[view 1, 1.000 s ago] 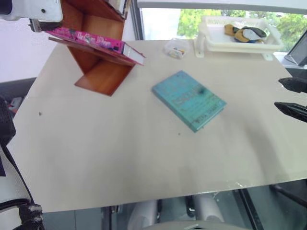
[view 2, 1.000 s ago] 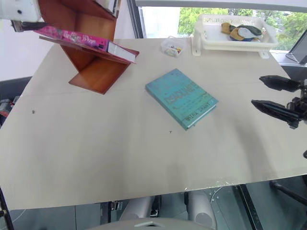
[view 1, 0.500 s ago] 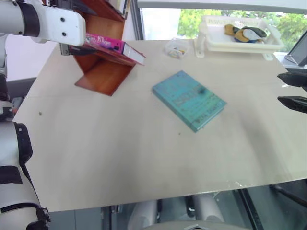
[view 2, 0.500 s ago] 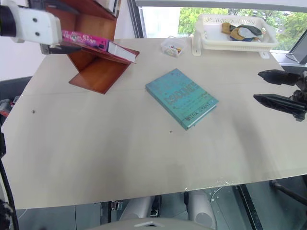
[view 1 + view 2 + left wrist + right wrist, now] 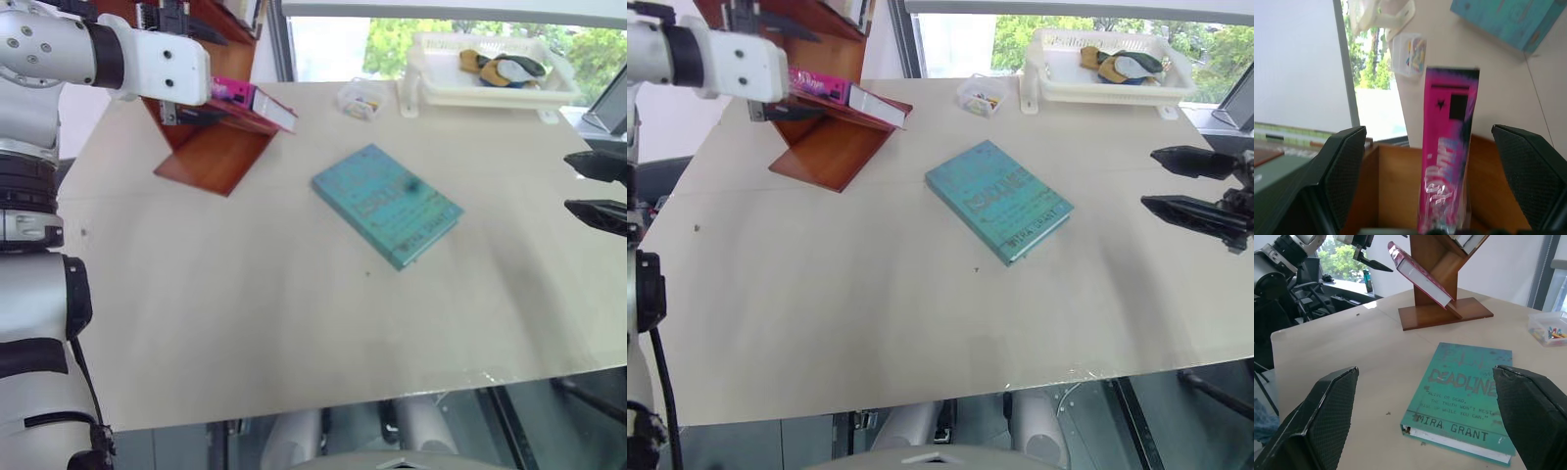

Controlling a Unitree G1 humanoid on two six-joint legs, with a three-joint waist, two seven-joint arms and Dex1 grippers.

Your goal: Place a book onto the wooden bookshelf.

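I can't see all of the big reddish-brown wooden bookshelf (image 5: pixel 828 147); its top is cut off by the picture's edge. My left arm covers one end of the bright pink paperback book (image 5: pixel 823 86) lying on its slanted board. In the left wrist view the words on the pink cover are too blurry to read. The things in the small clear plastic box (image 5: pixel 981 95) and in the white plastic tray (image 5: pixel 1058 83) are too small to tell.

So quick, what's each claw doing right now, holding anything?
Left claw: open, its fingers either side of the pink book without gripping it; the book lies on the wooden bookshelf.
Right claw: open, holding nothing.
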